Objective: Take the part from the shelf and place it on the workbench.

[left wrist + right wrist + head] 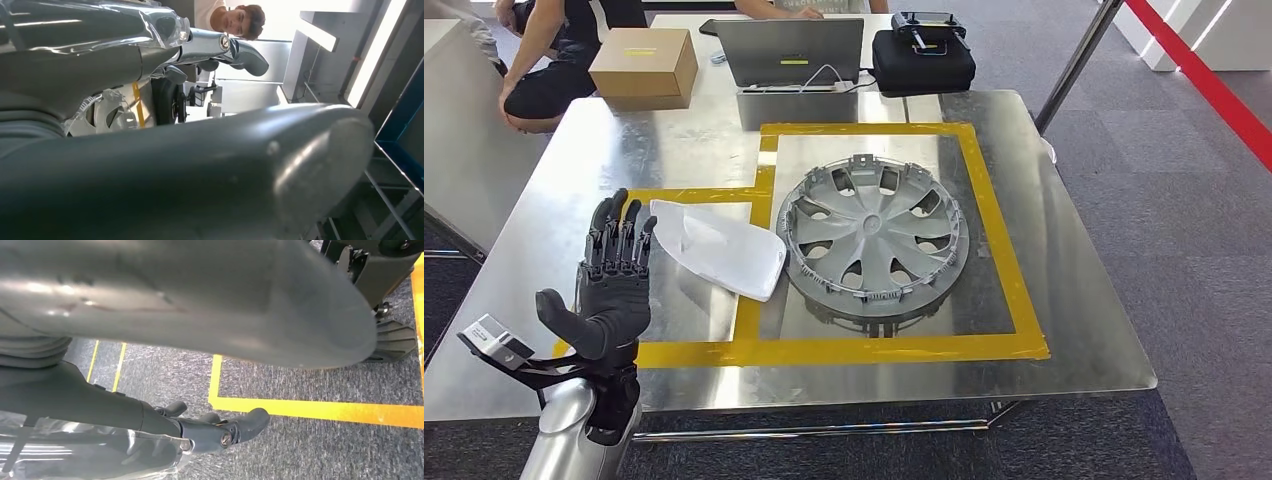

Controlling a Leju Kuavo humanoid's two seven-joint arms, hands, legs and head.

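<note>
left hand [614, 285] fingers spread, holding nothing | right hand [215, 432] hanging, fingers loosely curled, holding nothing | risk: left hand sweeping sideways could nudge white part or hubcap [874, 235] off bench [1074, 300]

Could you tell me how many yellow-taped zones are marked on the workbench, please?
2: the larger zone frames the wheel cover; the smaller zone, adjoining toward the left hand, holds the white part.
</note>
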